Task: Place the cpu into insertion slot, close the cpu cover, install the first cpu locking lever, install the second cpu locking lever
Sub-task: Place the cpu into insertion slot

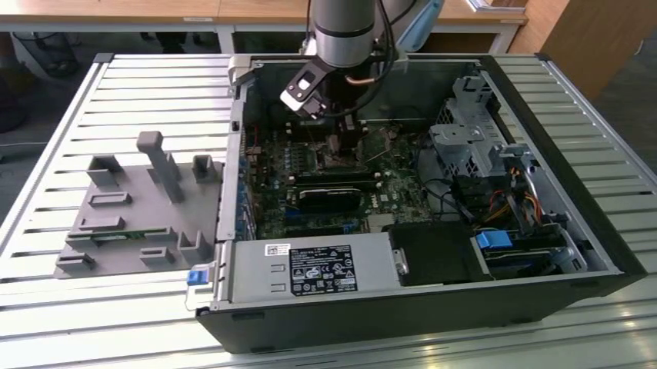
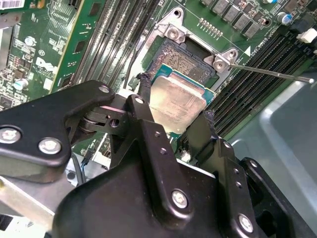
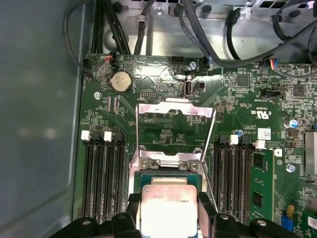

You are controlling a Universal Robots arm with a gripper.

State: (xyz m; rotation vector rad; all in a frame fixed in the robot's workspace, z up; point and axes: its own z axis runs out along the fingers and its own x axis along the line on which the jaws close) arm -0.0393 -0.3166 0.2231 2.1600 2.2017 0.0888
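Second wrist view, hand [image 2: 176, 98] gripping cpu [image 2: 179, 104] at insertion slot [image 2: 181, 57], exterior view, open case [image 1: 411, 323]

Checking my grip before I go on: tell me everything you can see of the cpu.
The cpu is a flat square chip with a dull silvery metal top and a thin green rim. The gripper holds it by two opposite edges, one black finger on each. It lies face up over the insertion slot, whose cpu cover stands open. Whether it is fully seated cannot be told.
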